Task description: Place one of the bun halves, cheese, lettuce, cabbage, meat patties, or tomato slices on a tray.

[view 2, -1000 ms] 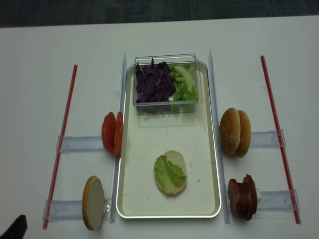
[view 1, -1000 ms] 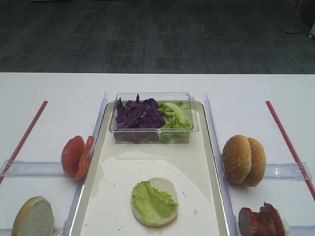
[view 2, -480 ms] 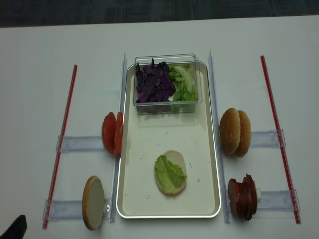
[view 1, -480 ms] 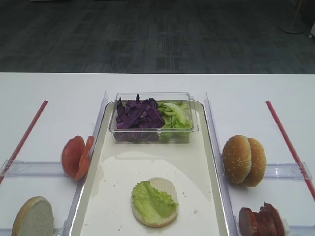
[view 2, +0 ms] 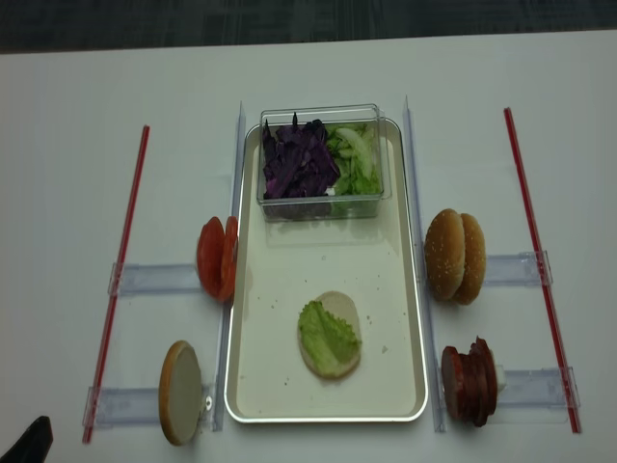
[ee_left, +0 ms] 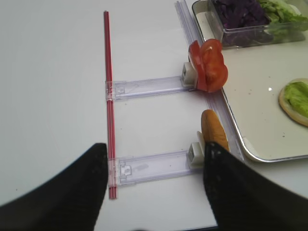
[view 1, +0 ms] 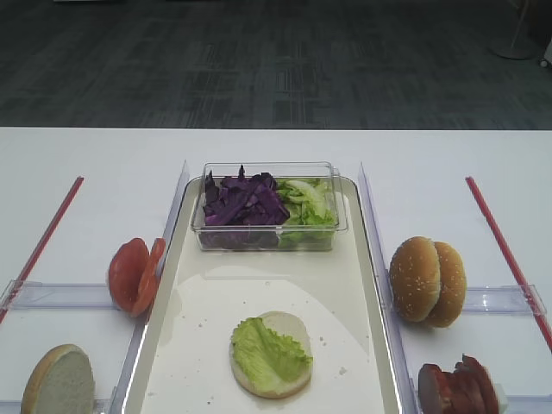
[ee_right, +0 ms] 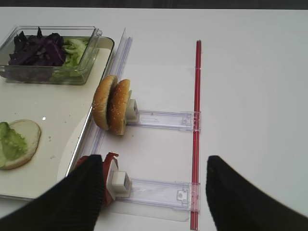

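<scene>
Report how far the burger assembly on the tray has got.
Done: one bun half lies cut face up on the tray, with a lettuce leaf on it.
In hand: nothing; both grippers hang back with open jaws, the right gripper near the meat patties.
Left: the patties, tomato slices and cabbage, which sits in the clear tub, are not yet placed.

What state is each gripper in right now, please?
Left gripper: open, holding nothing.
Right gripper: open, holding nothing.
</scene>
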